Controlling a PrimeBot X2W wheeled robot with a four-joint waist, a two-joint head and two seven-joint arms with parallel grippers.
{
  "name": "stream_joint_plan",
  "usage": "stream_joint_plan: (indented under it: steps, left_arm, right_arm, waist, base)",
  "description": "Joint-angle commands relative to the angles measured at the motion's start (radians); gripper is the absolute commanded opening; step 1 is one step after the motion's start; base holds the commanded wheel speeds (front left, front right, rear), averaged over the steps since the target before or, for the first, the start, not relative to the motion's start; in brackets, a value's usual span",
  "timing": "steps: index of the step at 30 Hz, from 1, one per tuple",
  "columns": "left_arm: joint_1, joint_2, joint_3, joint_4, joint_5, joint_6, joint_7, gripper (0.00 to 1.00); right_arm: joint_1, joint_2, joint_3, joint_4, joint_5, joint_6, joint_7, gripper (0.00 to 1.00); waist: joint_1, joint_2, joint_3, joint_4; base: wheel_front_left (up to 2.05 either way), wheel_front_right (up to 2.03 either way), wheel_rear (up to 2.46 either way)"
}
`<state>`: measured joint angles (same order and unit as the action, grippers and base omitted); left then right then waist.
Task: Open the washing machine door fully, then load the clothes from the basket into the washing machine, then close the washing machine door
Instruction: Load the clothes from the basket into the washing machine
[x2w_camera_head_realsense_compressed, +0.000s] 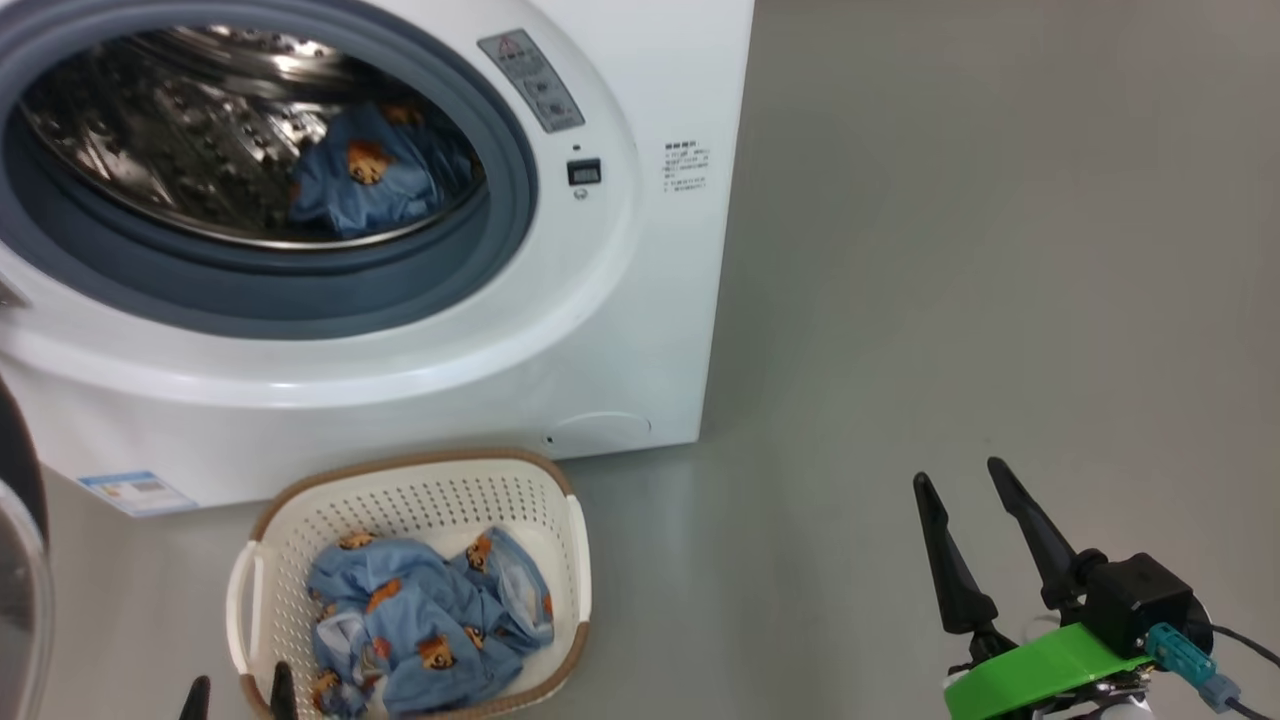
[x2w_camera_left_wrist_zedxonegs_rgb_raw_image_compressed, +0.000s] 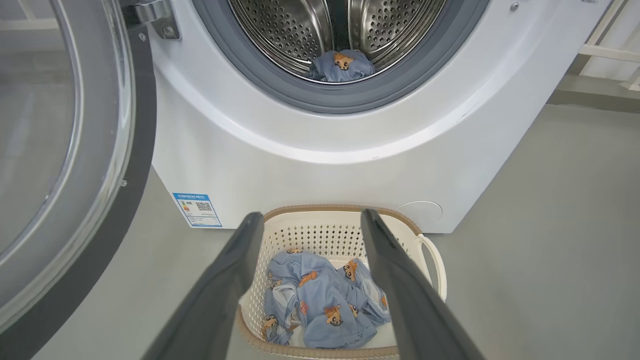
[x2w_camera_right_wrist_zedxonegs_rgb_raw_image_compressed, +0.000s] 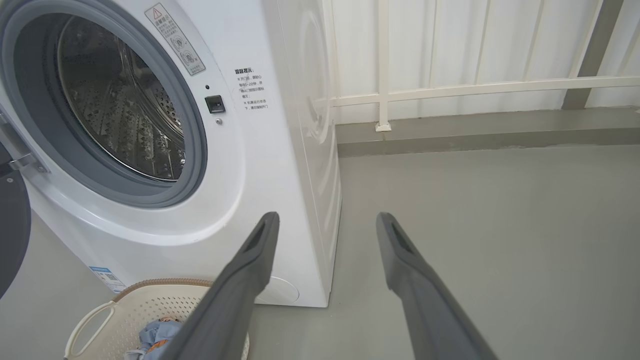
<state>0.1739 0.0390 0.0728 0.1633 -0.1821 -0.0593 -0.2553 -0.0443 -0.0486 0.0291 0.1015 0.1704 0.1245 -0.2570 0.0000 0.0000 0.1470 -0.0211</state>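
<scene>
Grey, smooth floor (x2w_camera_head_realsense_compressed: 950, 250) runs under everything, and a white railing (x2w_camera_right_wrist_zedxonegs_rgb_raw_image_compressed: 475, 87) lines the wall at 1 o'clock of the right wrist view. From 10 to 12 o'clock of the head view stands the washing machine (x2w_camera_head_realsense_compressed: 620, 330). The washing machine door (x2w_camera_left_wrist_zedxonegs_rgb_raw_image_compressed: 75, 150) is swung wide open at 9 o'clock (its glass bowl and black rim face the left wrist camera).

Inside the steel drum (x2w_camera_left_wrist_zedxonegs_rgb_raw_image_compressed: 300, 30) one bear-print garment (x2w_camera_head_realsense_compressed: 370, 180) lies at the bottom, just behind the grey-blue gasket (x2w_camera_head_realsense_compressed: 300, 290). The basket (x2w_camera_head_realsense_compressed: 420, 490) sits on the floor just in front of the machine, at 7 o'clock of the head view, near the round lower cap (x2w_camera_head_realsense_compressed: 598, 432). The rest of the clothes (x2w_camera_head_realsense_compressed: 430, 620) lie crumpled inside it.

The left claw (x2w_camera_head_realsense_compressed: 240, 690) shows two fingertips at 7 o'clock, by the basket's near rim, spread apart and holding nothing. The right claw (x2w_camera_head_realsense_compressed: 958, 473) hangs over bare floor at 4 o'clock, well apart from the basket, its fingers likewise parted and empty.
</scene>
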Motion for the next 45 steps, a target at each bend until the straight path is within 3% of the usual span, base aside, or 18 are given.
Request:
stream_joint_plan:
  steps: [1, 16, 23, 29, 45]
  left_arm:
    - [-0.059, 0.011, 0.03, 0.009, -0.019, -0.012, -0.006, 1.0]
    - [-0.381, 0.026, 0.044, 0.228, 0.022, -0.062, -0.006, 1.0]
    - [-0.516, 0.051, 0.095, 0.365, -0.006, -0.069, -0.006, 1.0]
    - [-0.618, 0.07, 0.06, 0.468, -0.015, -0.071, -0.006, 1.0]
    - [-0.917, 0.22, -0.039, 0.827, -0.115, -0.071, 0.009, 1.0]
  right_arm:
    - [-0.04, -0.002, 0.03, -0.034, 0.008, 0.006, -0.005, 1.0]
    - [-0.158, -0.002, 0.047, -0.078, 0.012, 0.006, -0.005, 1.0]
    - [-0.202, -0.002, 0.062, -0.088, 0.028, 0.006, -0.005, 1.0]
    - [-0.221, -0.002, 0.066, -0.094, 0.036, 0.006, -0.005, 1.0]
    - [-0.247, -0.002, 0.073, -0.127, 0.059, 0.006, -0.005, 1.0]
  waist:
    - [0.0, 0.0, 0.074, -0.019]
    - [0.0, 0.0, 0.394, -0.084]
    - [0.0, 0.0, 0.492, -0.108]
    - [0.0, 0.0, 0.558, -0.117]
    - [0.0, 0.0, 0.774, -0.159]
  base:
    - [0.0, 0.0, 0.0]
    - [0.0, 0.0, 0.0]
    - [0.0, 0.0, 0.0]
    - [0.0, 0.0, 0.0]
    - [0.0, 0.0, 0.0]
